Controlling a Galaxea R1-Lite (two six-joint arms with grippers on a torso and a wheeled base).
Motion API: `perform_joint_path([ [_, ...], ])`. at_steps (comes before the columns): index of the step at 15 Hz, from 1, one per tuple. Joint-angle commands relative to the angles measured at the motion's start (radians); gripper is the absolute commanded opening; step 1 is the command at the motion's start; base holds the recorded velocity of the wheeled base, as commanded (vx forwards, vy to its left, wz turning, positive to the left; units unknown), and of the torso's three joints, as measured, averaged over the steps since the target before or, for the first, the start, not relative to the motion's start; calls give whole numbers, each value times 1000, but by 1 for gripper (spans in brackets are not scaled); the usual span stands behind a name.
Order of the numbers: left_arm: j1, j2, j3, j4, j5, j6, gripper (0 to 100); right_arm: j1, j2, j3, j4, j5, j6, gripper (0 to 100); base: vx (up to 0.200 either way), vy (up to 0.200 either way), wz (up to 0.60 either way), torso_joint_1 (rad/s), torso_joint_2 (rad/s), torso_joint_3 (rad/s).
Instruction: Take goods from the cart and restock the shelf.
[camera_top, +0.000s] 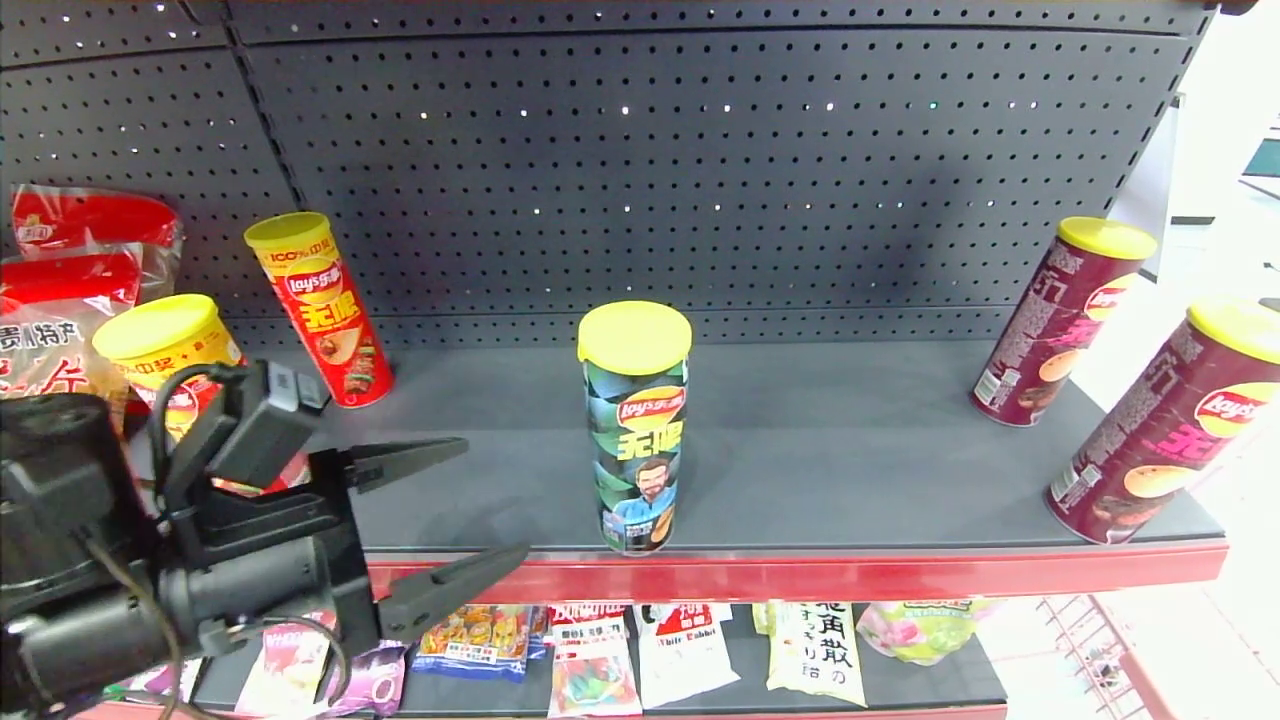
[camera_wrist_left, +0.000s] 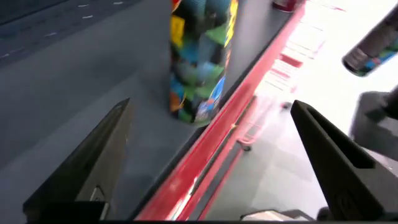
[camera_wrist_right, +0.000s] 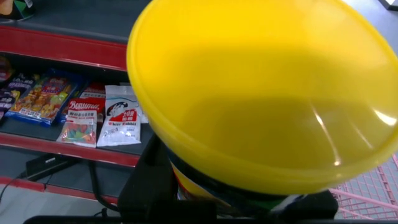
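The left end effector (camera_top: 495, 499) is wide apart by the green can (camera_top: 634, 430) at the shelf's (camera_top: 850, 450) front edge. The right end effector (camera_wrist_right: 239, 202) clamps a yellow-lid can (camera_wrist_right: 261, 93).

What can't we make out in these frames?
Right wrist view: yellow lid hides its can's body and whatever holds it.
Head view: left arm covers the lower half of the front red can; the frame edge clips the rightmost maroon can.
Left wrist view: green can has its top cut off.

snack packets (camera_top: 690, 650) lie side by side low down; red bags (camera_top: 70, 270) stand far left before the perforated panel (camera_top: 700, 170).
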Motion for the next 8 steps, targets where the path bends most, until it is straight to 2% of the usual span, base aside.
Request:
perform_joint_path([
  [1,8,-240,106,17,117,-71,100,0,2,7,-4,-2,-1,0,0,0,0,0,0,0],
  [2,9,-306,118,46,175,-91,100,0,2,7,-4,-2,-1,0,0,0,0,0,0,0],
  [3,18,-390,137,101,233,-96,100,0,2,8,-6,-5,-1,0,0,0,0,0,0,0],
  [5,37,-579,155,265,296,-97,100,0,2,8,-7,-5,-5,0,0,0,0,0,0,0],
  [6,54,-680,153,374,314,-97,100,0,2,10,-7,-5,-5,0,0,0,0,0,0,0],
  [7,80,-832,141,564,325,-97,100,0,2,10,-7,-3,-7,0,0,0,0,0,0,0],
  [8,92,-938,126,701,327,-97,100,0,2,14,-7,-3,-8,0,0,0,0,0,0,0],
])
